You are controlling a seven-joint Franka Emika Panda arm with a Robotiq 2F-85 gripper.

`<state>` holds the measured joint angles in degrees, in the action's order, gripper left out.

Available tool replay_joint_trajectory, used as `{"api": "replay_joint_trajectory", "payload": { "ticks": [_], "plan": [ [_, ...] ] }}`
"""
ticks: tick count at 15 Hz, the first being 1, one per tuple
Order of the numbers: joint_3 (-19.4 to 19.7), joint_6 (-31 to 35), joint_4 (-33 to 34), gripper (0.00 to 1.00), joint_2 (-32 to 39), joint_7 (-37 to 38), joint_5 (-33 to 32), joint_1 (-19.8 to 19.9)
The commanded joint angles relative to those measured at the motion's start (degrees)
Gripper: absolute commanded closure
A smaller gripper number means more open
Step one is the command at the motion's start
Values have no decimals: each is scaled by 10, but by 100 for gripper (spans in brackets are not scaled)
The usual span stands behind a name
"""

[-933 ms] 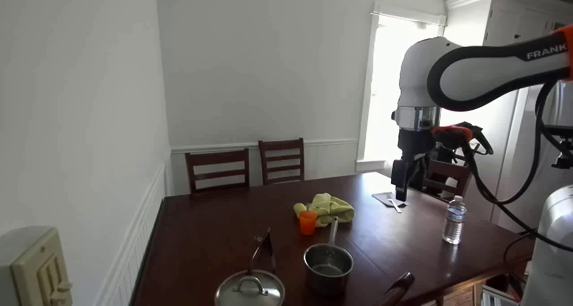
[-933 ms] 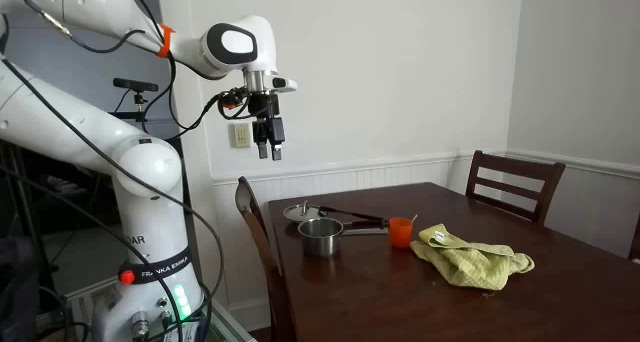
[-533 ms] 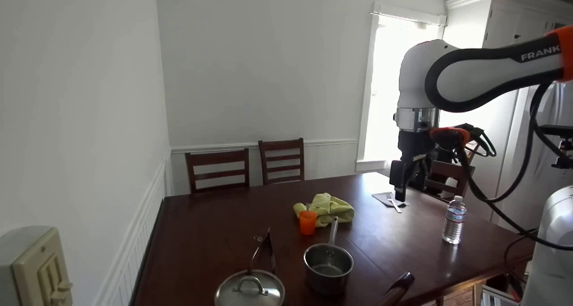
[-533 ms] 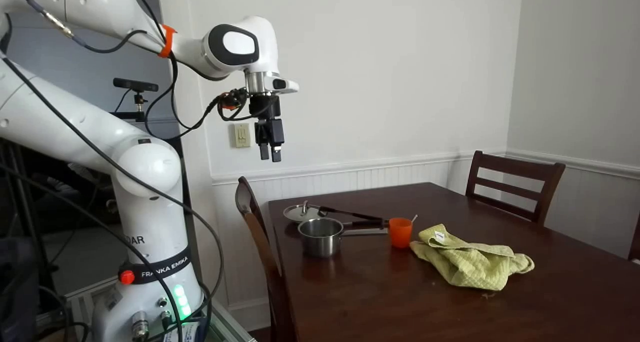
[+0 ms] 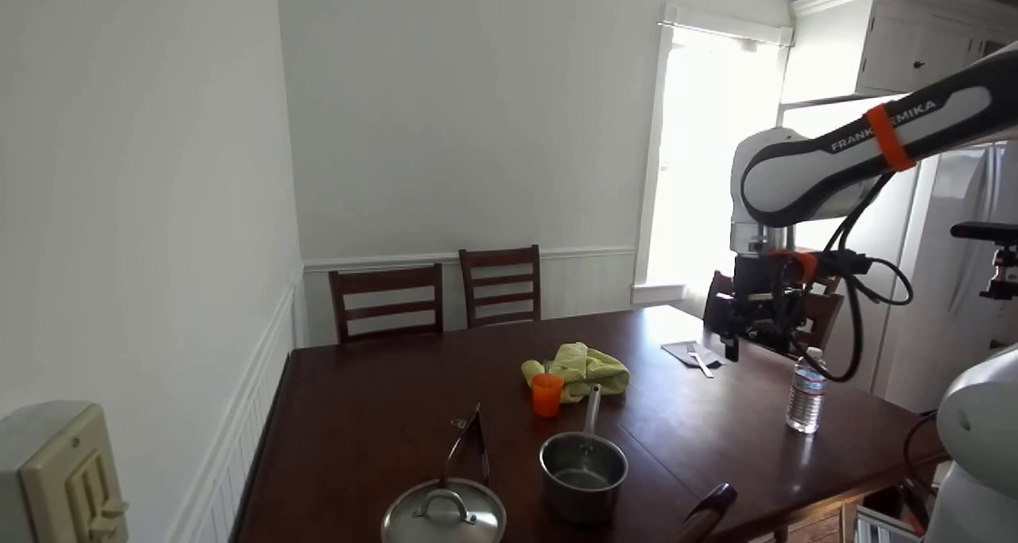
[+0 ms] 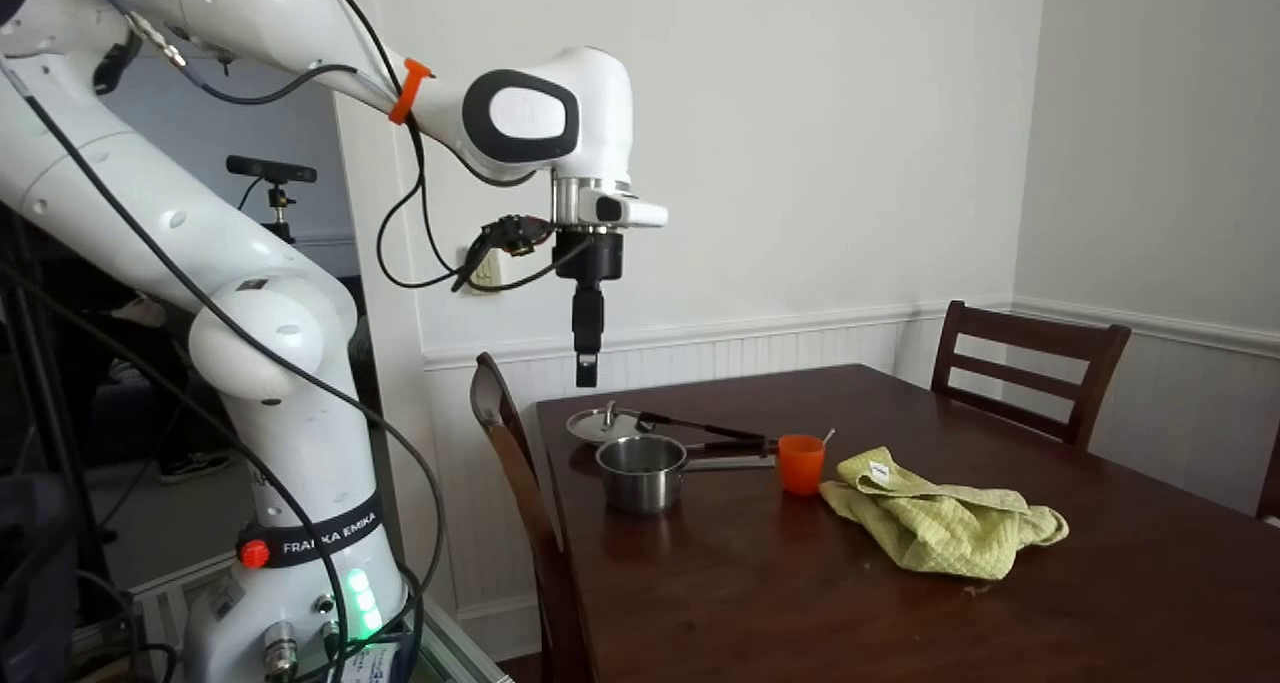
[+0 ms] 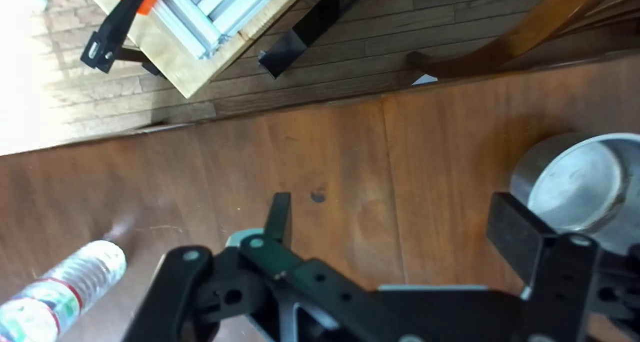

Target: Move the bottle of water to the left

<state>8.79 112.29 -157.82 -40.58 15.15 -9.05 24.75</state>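
The bottle of water (image 5: pixel 806 400) is a slender clear plastic bottle with a pale cap and a coloured label. It stands upright on the dark wooden table (image 5: pixel 382 416), and a hanging arm cable overlaps its neck in that view. In the wrist view the bottle (image 7: pixel 65 292) shows at the lower left, outside the fingers. It does not show in the exterior view with the arm at the left. My gripper (image 7: pixel 395 222) is open with nothing between its fingers. It (image 6: pixel 587 368) hangs pointing down above the table, apart from the bottle.
A steel saucepan (image 5: pixel 584 479) stands on the table, also under the right finger in the wrist view (image 7: pixel 575 182). A lid (image 5: pixel 445 515), an orange cup (image 5: pixel 546 396), a yellow-green cloth (image 5: pixel 588 368) and a fork on a napkin (image 5: pixel 700 360) lie about. A chair back (image 6: pixel 515 463) stands at the edge.
My gripper has moved lower and farther out from the robot's base. It has turned, so its two fingers now overlap in an exterior view. The bottle and other objects have not moved.
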Motion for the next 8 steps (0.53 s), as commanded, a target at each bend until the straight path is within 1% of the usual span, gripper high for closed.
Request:
{"api": "replay_joint_trajectory", "payload": {
  "ticks": [1,2,4,5,6,8],
  "plan": [
    [97,45,11,0,86,-49,29,27],
    [126,59,9,0,101,-78,43,31],
    [194,73,19,0,129,-165,71,35],
    [223,64,35,0,148,-205,84,39],
    [245,58,45,0,161,-235,89,46],
    [276,37,78,0,182,-255,90,66]
  ]
}}
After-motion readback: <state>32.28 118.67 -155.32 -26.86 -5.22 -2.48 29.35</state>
